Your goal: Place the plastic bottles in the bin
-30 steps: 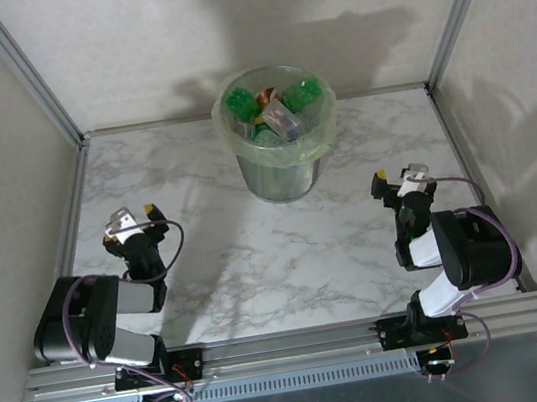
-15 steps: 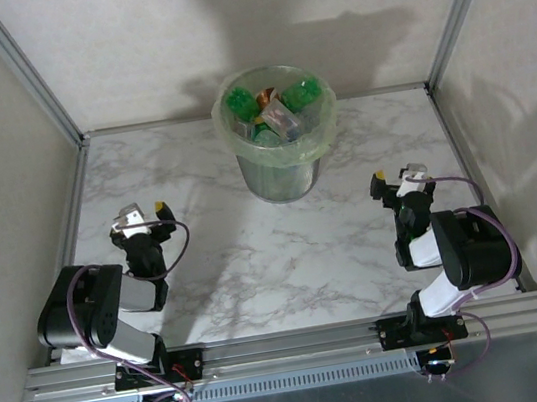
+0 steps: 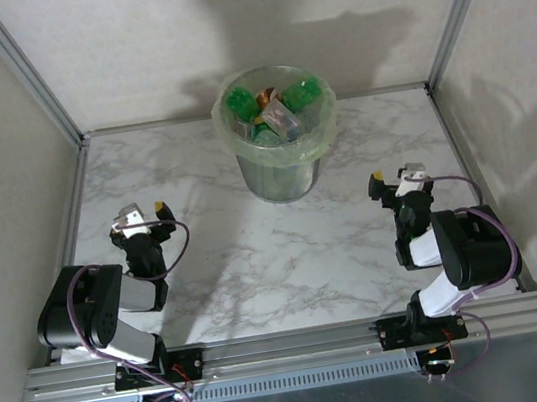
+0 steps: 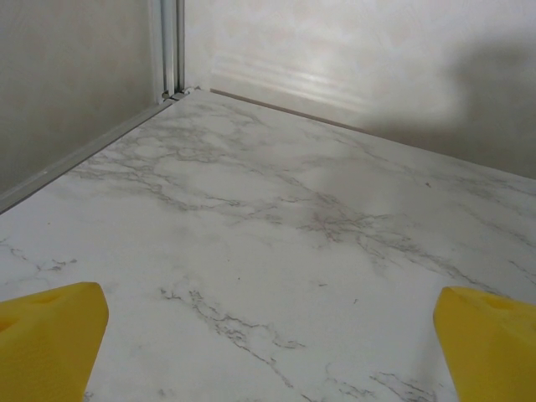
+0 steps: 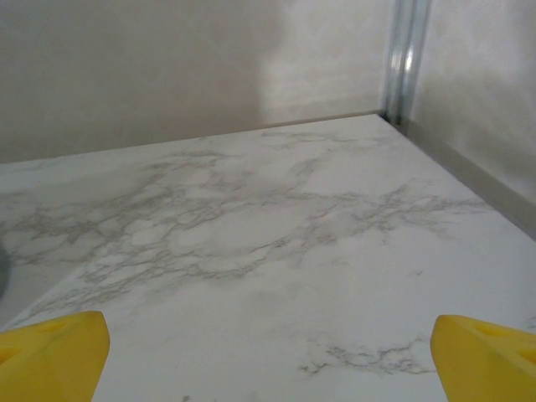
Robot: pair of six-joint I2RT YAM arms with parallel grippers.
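Left pincer (image 3: 144,213) and right pincer (image 3: 395,178) recorded spread wide, nothing pinched. Plastic bottles (image 3: 275,111) noted jumbled inside bin (image 3: 283,174), ahead, midway between both, neither nearer. Task judged complete.

You are looking into a robot test cell, the kind found in a lab, not a home or a shop. The bin (image 3: 281,181) stands on a table (image 3: 256,253) with a marble-print top. Behind the bin and out to both sides of it rise plain pale walls (image 3: 145,48), held in bare metal posts (image 3: 24,71). On the near side of the bin a slotted metal rail (image 3: 290,342) runs along the table's edge. Two robot arms are bolted to it, the left arm (image 3: 94,318) and the right arm (image 3: 463,253), each trailing loose purple cables (image 3: 182,239).
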